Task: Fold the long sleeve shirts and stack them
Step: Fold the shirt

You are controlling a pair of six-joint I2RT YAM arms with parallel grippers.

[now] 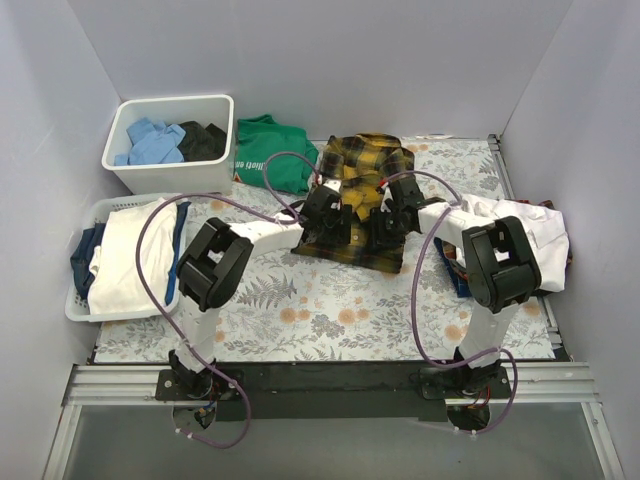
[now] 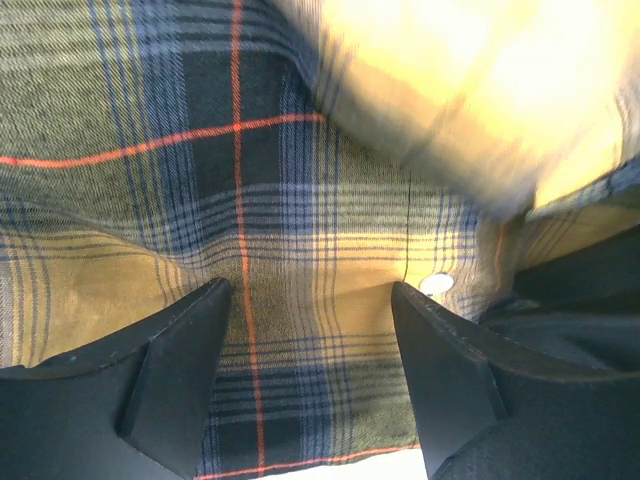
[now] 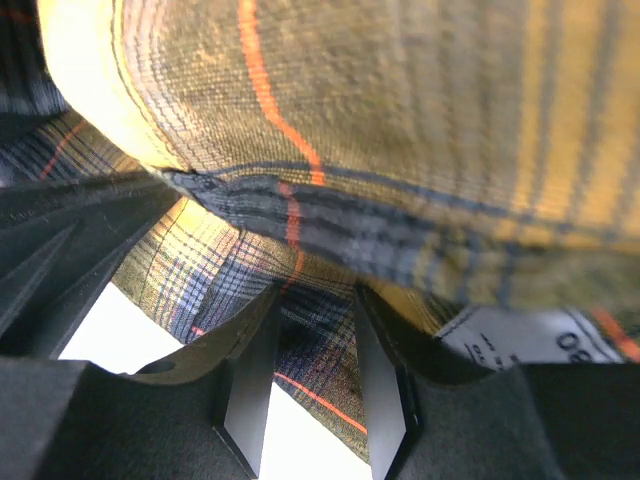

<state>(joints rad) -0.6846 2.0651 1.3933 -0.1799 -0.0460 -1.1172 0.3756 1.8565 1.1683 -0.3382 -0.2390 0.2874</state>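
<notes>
The yellow-and-black plaid flannel shirt lies partly folded at the back middle of the table. My left gripper is over its near left part. In the left wrist view its jaws stand wide apart over flat plaid cloth, holding nothing. My right gripper is over the near right part. In the right wrist view its jaws stand apart, with the shirt's hem lying between them unpinched and a fold hanging close above. A white shirt lies crumpled at the right edge.
A green T-shirt lies at the back, left of the plaid shirt. A white bin with blue and black clothes stands at back left. A white basket at left holds white and blue garments. Grey walls enclose the floral table.
</notes>
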